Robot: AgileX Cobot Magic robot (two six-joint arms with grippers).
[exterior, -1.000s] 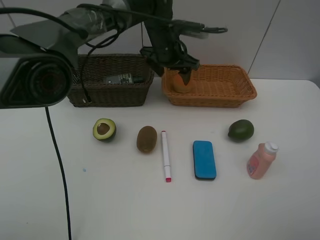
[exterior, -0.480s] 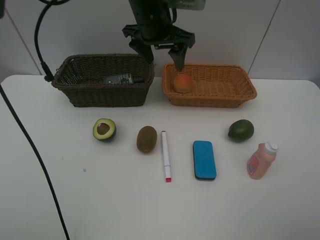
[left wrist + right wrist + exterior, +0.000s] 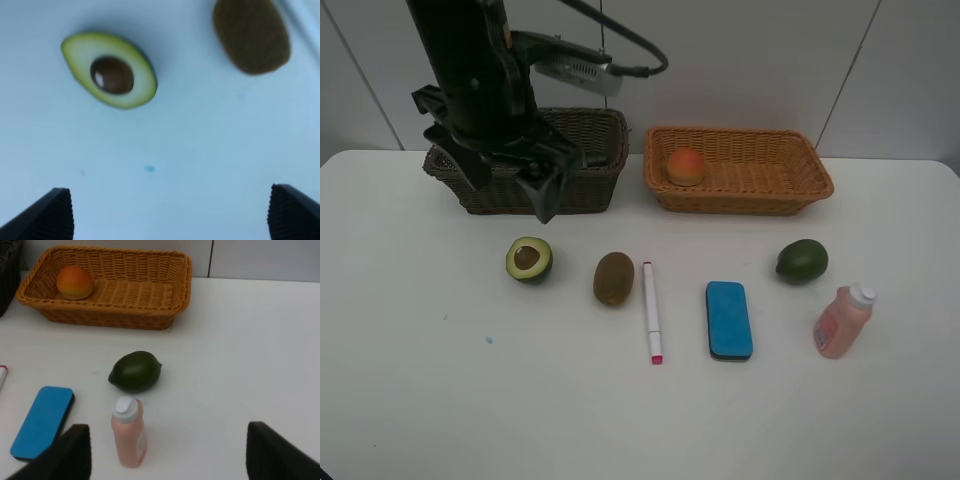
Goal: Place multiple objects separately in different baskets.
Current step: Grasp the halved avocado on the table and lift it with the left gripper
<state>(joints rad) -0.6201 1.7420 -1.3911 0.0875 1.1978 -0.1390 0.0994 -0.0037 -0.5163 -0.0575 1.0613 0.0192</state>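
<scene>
Claws first: my left claw (image 3: 170, 215) is spread wide with nothing between its dark fingers (image 3: 50, 215). It hangs above the white table (image 3: 620, 420), just in front of the dark brown basket (image 3: 590, 185) at the far left. My arm hides most of that basket's inside, so I cannot tell what lies in it. My right claw (image 3: 172, 455) is spread as well and holds nothing. It hangs over the right side of the table.

Below my left claw the halved avocado (image 3: 528, 260) lies cut face up, its brown pit showing. The brown kiwi (image 3: 613, 278) sits just to the right of it, apart from it. A small blue speck (image 3: 149, 169) marks the table nearer than the avocado.

Right of the kiwi lies the white marker (image 3: 651, 310), its pink tip at the near end. Further right lies the blue eraser (image 3: 729, 319), flat on the table. The whole green avocado (image 3: 801, 261) rests to the right of the eraser and a little farther back. The pink bottle (image 3: 842, 322) stands upright at the right end of the row, nearer than the whole avocado, with its white cap on. Any print on the bottle or the marker is too small for me to read.

At the far right stands the light orange basket (image 3: 750, 200), beside the dark one but not touching it. The orange-red peach (image 3: 686, 166) sits inside it at its left end.
</scene>
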